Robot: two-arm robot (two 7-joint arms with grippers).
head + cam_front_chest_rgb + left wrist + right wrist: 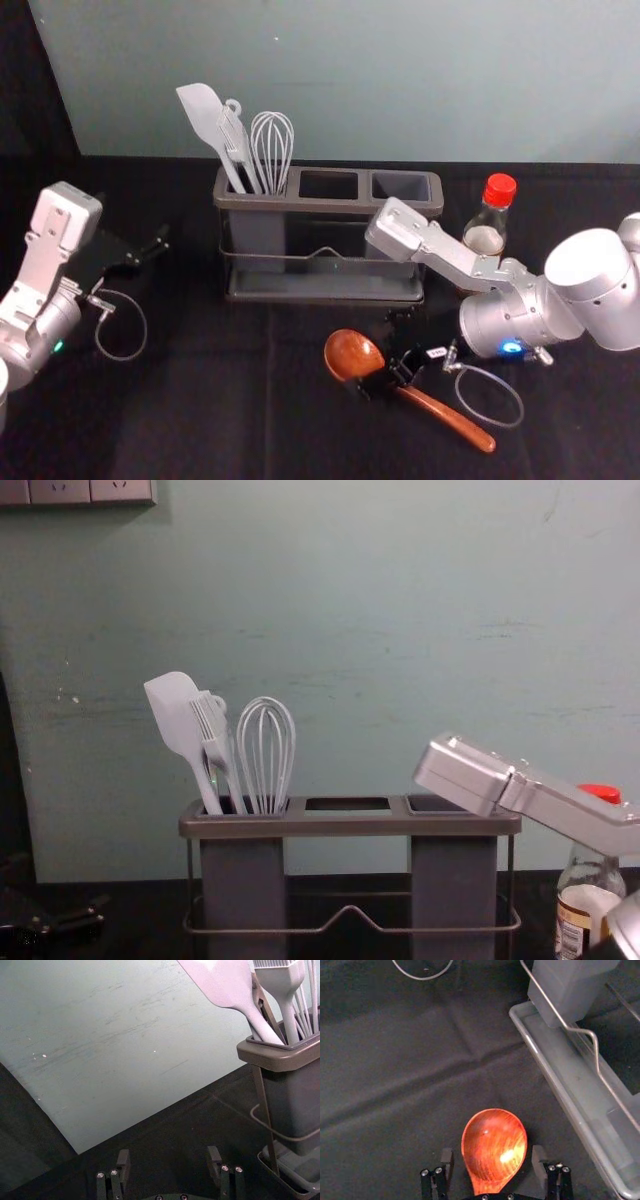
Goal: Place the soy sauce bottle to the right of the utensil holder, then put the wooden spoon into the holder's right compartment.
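The wooden spoon lies on the table in front of the holder, its bowl towards the left. My right gripper is low over it; in the right wrist view the right gripper is open, its fingers on either side of the spoon near bowl and neck. The utensil holder has white utensils in its left compartment; the middle and right ones hold nothing visible. The red-capped soy sauce bottle stands upright right of the holder, partly behind my right arm. My left gripper, open in the left wrist view, is parked at left.
A wall rises behind the black-covered table. The white spatula, brush and whisk stick up above the holder's left end. My right forearm crosses in front of the holder's right end and the bottle.
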